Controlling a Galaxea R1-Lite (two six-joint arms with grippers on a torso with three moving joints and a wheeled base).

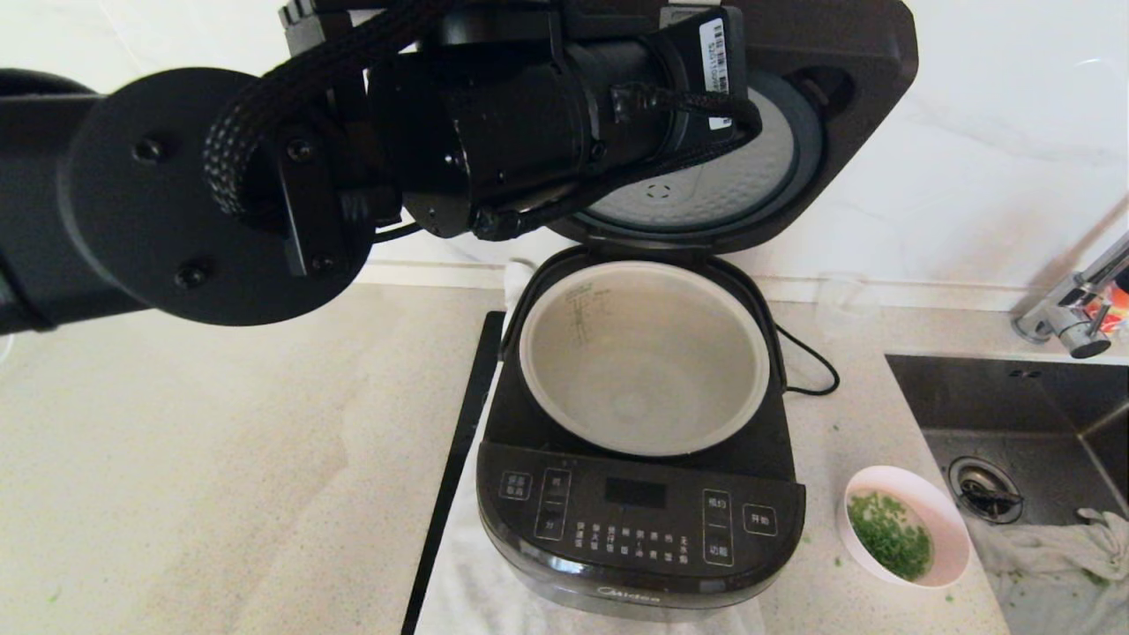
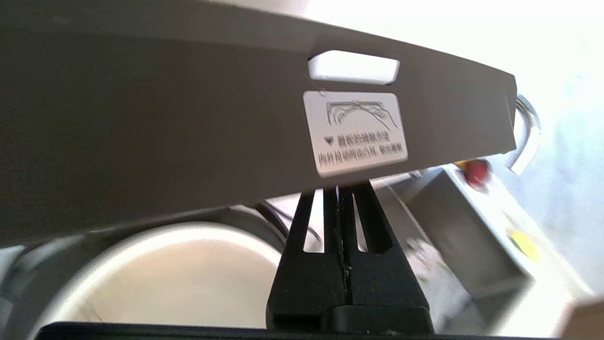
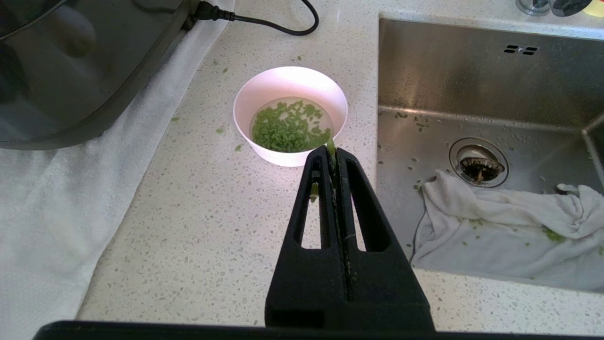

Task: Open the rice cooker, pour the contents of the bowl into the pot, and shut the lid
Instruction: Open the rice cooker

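The black rice cooker stands open, and its lid is raised with the silver inner plate facing me. The grey-beige pot inside looks empty. My left arm reaches up in front of the lid. In the left wrist view the left gripper is shut, its tips touching the underside of the lid's front edge, above the pot. The pink bowl sits right of the cooker and holds green bits in water. My right gripper hovers shut just short of the bowl, with a green scrap stuck at its tips.
A steel sink with a faucet and a wet cloth lies right of the bowl. A white towel is under the cooker. A power cord and a clear cup sit behind it. Green bits dot the counter.
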